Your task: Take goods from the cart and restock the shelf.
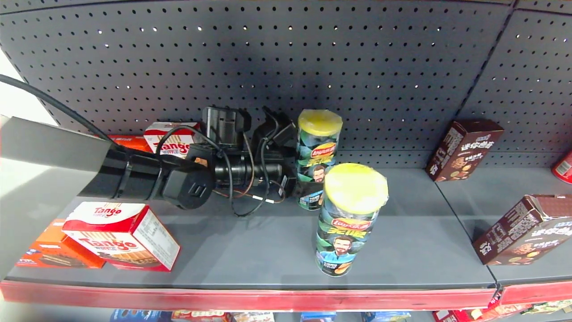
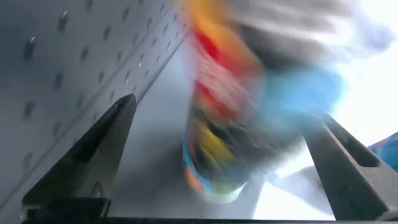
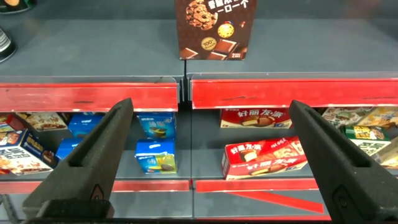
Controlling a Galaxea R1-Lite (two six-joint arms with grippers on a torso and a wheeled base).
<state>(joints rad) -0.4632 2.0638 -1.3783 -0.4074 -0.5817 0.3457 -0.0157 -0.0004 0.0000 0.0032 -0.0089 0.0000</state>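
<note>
head view: left arm (image 1: 147,175) level over shelf (image 1: 250,250), left fingers (image 2: 107,149) spread around rear can (image 1: 318,156); right fingers (image 3: 99,155) apart.

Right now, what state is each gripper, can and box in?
left gripper: open, fingers astride the rear chip can.
right gripper: open, empty.
rear chip can: upright, lid on.
front chip can: upright, lid on.
front wafer box: closed, tilted on an orange box.
rear brown box: closed, standing on end.
front brown box: standing on end.
</note>
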